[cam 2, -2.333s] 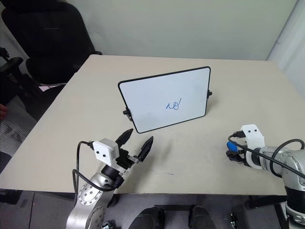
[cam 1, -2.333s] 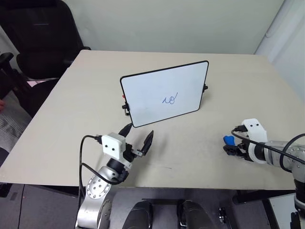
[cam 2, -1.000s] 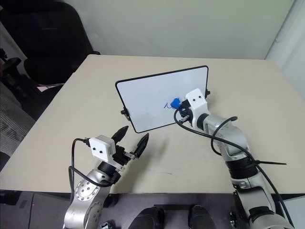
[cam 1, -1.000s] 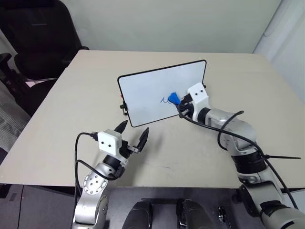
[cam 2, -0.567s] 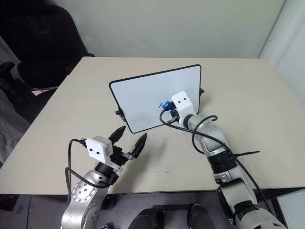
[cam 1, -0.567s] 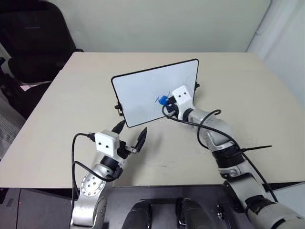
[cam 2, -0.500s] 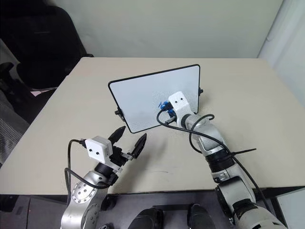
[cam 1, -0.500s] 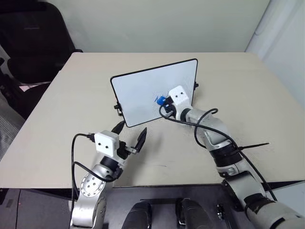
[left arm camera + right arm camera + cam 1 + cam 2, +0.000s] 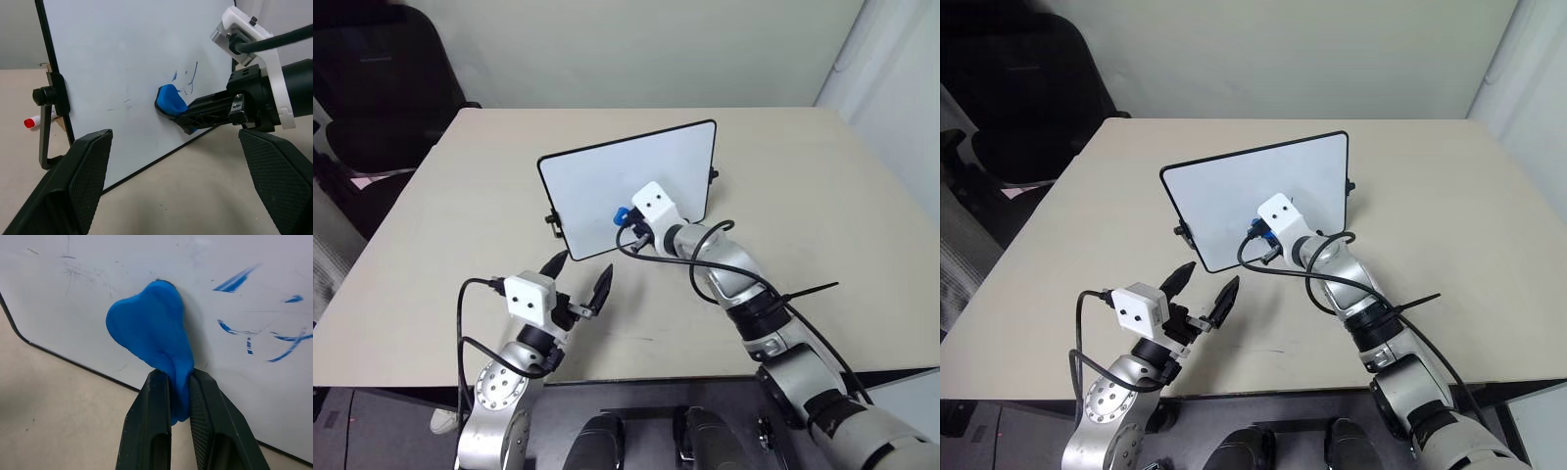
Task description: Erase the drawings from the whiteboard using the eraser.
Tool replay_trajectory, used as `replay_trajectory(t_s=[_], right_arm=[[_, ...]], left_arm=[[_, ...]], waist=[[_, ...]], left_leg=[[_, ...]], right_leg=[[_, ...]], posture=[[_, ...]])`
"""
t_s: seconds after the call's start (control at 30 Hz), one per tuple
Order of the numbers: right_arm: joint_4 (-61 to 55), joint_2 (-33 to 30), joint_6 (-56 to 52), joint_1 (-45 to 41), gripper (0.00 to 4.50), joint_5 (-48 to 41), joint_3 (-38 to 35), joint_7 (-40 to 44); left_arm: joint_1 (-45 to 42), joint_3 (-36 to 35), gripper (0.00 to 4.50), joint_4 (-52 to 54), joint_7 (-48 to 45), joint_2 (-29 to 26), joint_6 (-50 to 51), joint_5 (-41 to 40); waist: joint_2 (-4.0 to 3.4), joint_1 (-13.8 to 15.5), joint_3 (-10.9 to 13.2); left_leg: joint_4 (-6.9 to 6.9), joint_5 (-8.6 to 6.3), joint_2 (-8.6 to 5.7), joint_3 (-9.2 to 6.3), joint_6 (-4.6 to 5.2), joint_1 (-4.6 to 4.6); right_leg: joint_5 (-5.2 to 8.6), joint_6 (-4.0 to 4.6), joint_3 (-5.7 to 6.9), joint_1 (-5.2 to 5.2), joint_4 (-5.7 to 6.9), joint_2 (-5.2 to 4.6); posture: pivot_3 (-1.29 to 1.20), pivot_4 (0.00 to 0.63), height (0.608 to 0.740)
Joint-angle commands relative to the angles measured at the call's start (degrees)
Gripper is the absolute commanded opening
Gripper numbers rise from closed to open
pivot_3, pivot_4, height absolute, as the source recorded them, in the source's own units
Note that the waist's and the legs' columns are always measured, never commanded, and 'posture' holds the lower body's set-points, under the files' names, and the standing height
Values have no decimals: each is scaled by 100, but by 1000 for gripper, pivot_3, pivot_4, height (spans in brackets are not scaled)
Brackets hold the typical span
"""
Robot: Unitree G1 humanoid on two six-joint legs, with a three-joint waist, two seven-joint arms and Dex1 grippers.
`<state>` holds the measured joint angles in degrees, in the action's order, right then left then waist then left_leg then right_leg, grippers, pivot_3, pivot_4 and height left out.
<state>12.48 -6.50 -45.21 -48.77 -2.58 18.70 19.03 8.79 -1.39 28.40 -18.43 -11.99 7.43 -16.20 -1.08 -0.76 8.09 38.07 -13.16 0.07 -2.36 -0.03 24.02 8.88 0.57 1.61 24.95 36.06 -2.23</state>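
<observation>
My right pincer (image 9: 178, 401), clamped on the eraser (image 9: 151, 340), has swept leftward across the whiteboard (image 9: 597, 176) on the surface (image 9: 822, 196). The drawings (image 9: 254, 333) are down to broken blue streaks, so another pass is needed. Left pincer (image 9: 579, 284) hovers open.

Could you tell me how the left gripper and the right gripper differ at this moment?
The left gripper has its fingers spread and empty; the right gripper is shut on the blue eraser. The left hovers short of the whiteboard; the right presses the eraser against it. Both have black fingers.
</observation>
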Motion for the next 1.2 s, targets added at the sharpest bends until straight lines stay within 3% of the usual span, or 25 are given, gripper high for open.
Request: replay_trajectory(t_s=[0.03,0.57,1.2], right_arm=[[10,-15,263,-337,253,81,-550,-325],[578,-74,756,-666,253,91,-1544,-1002],[558,383,64,-317,253,561,7,-142]], left_arm=[[-37,-28,4500,234,-17,-16,-57,-65],[-138,-80,4500,169,-54,-95,-36,-110],[-130,-7,4500,145,-22,-76,-86,-42]], waist=[[0,8,0],[-1,8,3],[-1,-101,3]], left_leg=[[0,5,0,0,-2,0],[0,26,-1,-1,-5,4],[-9,20,0,1,-14,2]], right_leg=[[2,-3,0,0,0,0],[16,-26,-9,2,-12,0],[15,-25,-9,32,-11,2]], posture=[[0,150,735],[0,150,735],[0,150,735]])
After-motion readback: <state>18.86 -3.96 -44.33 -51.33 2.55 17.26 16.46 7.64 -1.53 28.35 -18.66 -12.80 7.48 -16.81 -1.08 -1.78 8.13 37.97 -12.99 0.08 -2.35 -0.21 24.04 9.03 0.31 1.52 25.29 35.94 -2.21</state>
